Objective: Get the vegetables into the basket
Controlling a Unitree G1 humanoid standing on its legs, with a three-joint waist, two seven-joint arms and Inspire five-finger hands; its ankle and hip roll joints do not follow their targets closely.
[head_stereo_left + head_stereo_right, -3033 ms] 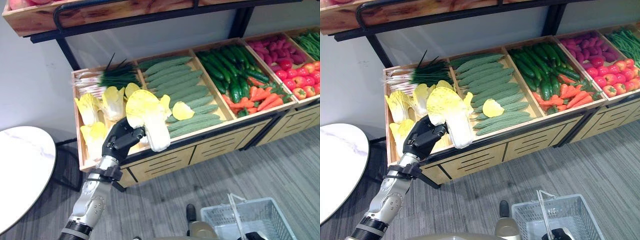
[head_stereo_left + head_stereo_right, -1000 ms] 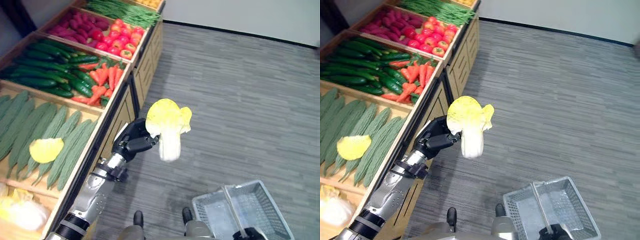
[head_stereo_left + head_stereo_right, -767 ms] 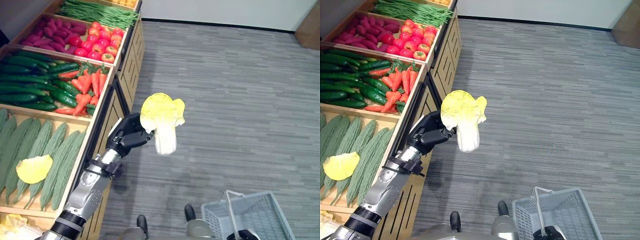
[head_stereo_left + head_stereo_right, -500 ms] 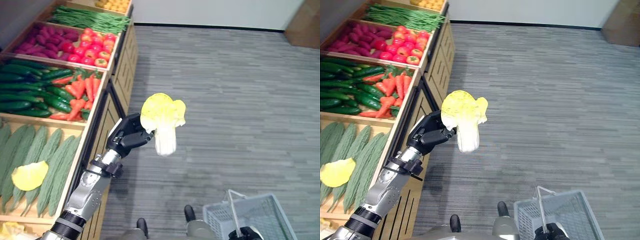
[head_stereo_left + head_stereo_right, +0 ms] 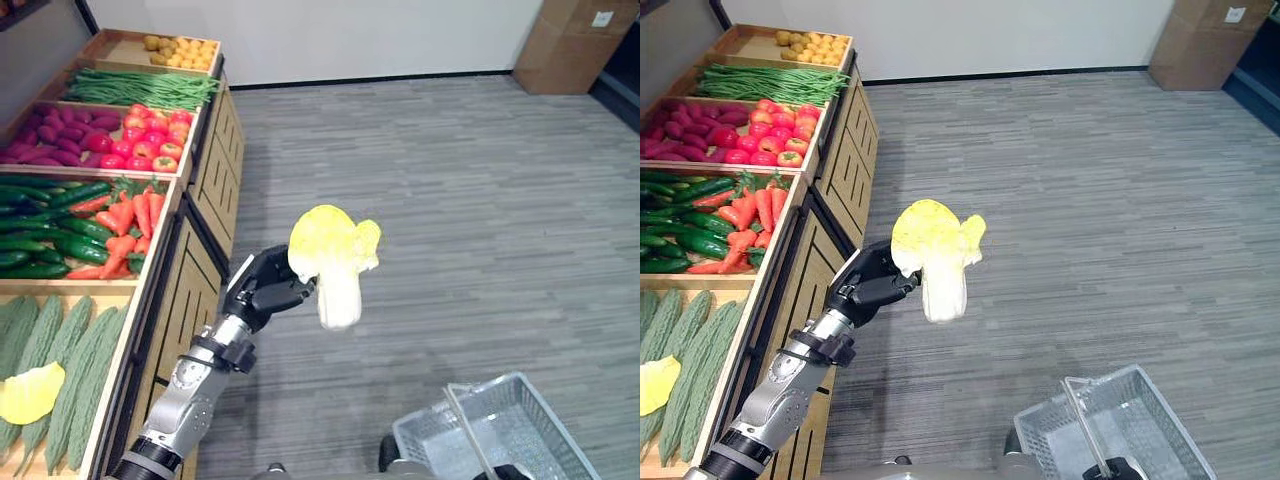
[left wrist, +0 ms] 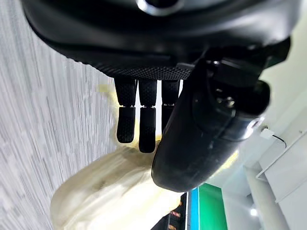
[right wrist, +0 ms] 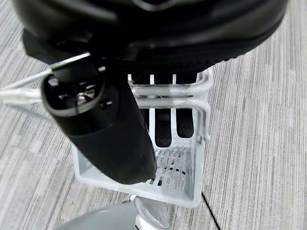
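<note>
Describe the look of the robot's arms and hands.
The left arm is silver-grey metal with a black band at the wrist and another lower down. The left hand is dark and matte, with segmented fingers and a bulky, glossy thumb. The right hand is dark too, with a thick rounded thumb.

Grey striped carpet floor [image 5: 480,170], white wall [image 5: 330,35] behind, wooden produce stand [image 5: 205,190] along left, probably a cardboard box [image 5: 570,45] in far corner.
</note>
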